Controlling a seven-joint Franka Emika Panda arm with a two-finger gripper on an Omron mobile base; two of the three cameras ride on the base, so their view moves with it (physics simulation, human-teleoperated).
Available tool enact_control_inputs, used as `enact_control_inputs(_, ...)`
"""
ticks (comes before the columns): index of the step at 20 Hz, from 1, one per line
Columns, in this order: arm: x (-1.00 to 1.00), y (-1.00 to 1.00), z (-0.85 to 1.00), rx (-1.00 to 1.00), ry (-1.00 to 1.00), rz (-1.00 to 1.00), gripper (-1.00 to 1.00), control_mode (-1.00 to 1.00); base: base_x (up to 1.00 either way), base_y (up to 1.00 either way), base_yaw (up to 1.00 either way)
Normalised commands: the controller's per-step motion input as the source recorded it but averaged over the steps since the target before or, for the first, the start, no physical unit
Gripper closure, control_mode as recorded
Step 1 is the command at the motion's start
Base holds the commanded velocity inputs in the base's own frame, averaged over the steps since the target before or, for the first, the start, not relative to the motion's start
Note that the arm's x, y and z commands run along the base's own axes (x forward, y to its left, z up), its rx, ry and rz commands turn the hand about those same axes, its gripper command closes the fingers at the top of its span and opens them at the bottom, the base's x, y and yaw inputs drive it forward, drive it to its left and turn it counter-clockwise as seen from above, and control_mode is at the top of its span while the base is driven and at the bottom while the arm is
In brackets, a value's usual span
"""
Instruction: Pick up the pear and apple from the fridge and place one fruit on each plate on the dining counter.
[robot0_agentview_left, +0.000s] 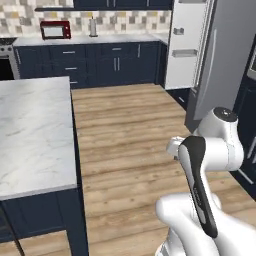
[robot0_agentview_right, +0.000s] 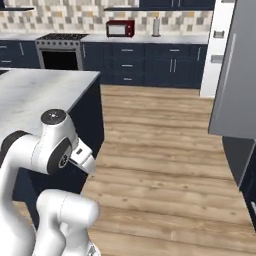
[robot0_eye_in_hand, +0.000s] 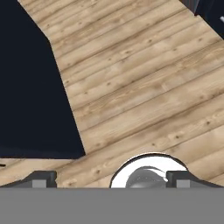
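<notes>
My gripper (robot0_eye_in_hand: 110, 180) points down at the wooden floor, open, its fingertips (robot0_eye_in_hand: 42, 179) far apart with nothing between them. The dining counter (robot0_agentview_left: 35, 130) with its white marble top lies to the left of the arm, and its navy base (robot0_eye_in_hand: 30, 87) fills the left of the hand view. The same counter (robot0_agentview_right: 40, 92) is at the left of the right base view, bare where it shows. The fridge (robot0_agentview_left: 220, 55) stands at the right with its door swung open, grey bins (robot0_agentview_left: 184, 52) on the door's pale inner side. The pear, the apple and both plates are out of view.
Wooden floor (robot0_agentview_left: 130, 130) runs between the island and the fridge. Along the back wall stands a navy-cabinet counter (robot0_agentview_left: 105, 62) with a red microwave (robot0_agentview_left: 55, 30) and a stove (robot0_agentview_right: 60, 52). The grey fridge door (robot0_agentview_right: 235, 80) juts in at the right.
</notes>
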Motion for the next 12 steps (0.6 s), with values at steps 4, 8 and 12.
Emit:
enact_control_inputs(4, 0.0, 0.0, 0.0, 0.0, 0.0, 0.0, -1.0, 1.0, 1.0, -0.33, -0.16)
enact_control_inputs(8, 0.0, 0.0, 0.0, 0.0, 0.0, 0.0, -1.0, 1.0, 1.0, -0.04, -0.27)
enact_control_inputs(12, 0.0, 0.0, 0.0, 0.0, 0.0, 0.0, -1.0, 1.0, 1.0, 0.0, -0.31)
